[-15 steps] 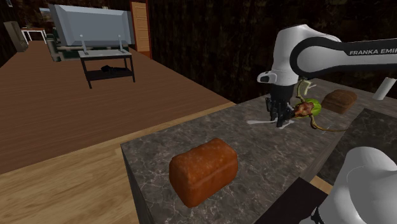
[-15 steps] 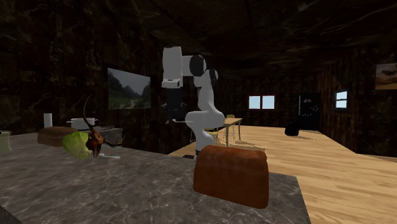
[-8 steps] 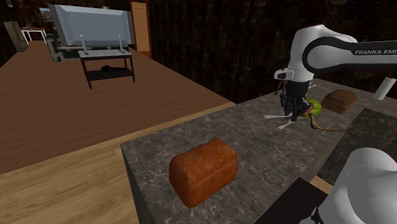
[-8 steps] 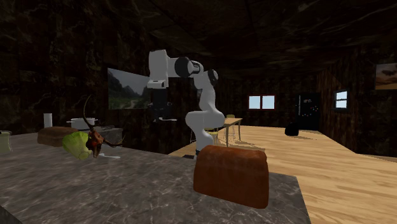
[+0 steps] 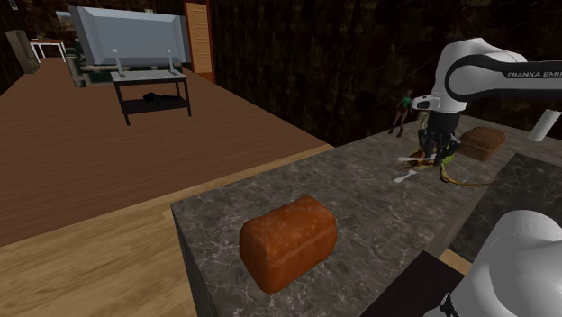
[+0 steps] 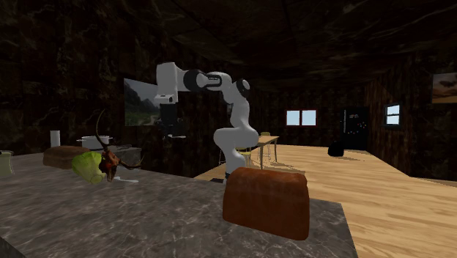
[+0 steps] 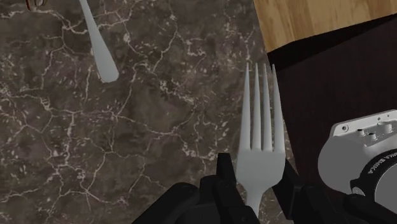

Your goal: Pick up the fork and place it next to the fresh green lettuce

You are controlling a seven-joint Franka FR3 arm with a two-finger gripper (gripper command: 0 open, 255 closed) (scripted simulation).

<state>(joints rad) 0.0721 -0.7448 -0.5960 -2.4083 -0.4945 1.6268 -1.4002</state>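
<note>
Dark marble table (image 5: 378, 212), wood floor (image 5: 108, 171) around it. The white arm (image 5: 477, 76) reaches over the table's far end as you see it in the shoulder view.

A big brown loaf (image 5: 288, 241) sits by the table's near corner, well apart from everything else.

The lettuce (image 6: 86, 167) is pale green and sits toward the far end, at the second exterior view's left. A brown stalky thing (image 6: 110, 164) touches it on the loaf's side. A darker loaf (image 5: 484, 142) lies past the lettuce, nearer the table's far edge.

The gripper (image 7: 256, 173) hangs over that far end, pointing down. In the shoulder view it sits in front of the lettuce and covers most of it.

The fingers (image 7: 224, 184) are clamped on the fork (image 7: 257, 127) at its neck, one on each side. The fork is light grey with four tines, held flat, tines pointing away from the hand. It looks lifted off the table. In the wrist view its tines are close to the table's edge, with floor beyond. In the shoulder view it's just beside the lettuce.

A second grey utensil (image 7: 98, 48) lies flat on the table near the fork, not touching it. Its head is cut off, so you can't tell its kind.
</note>
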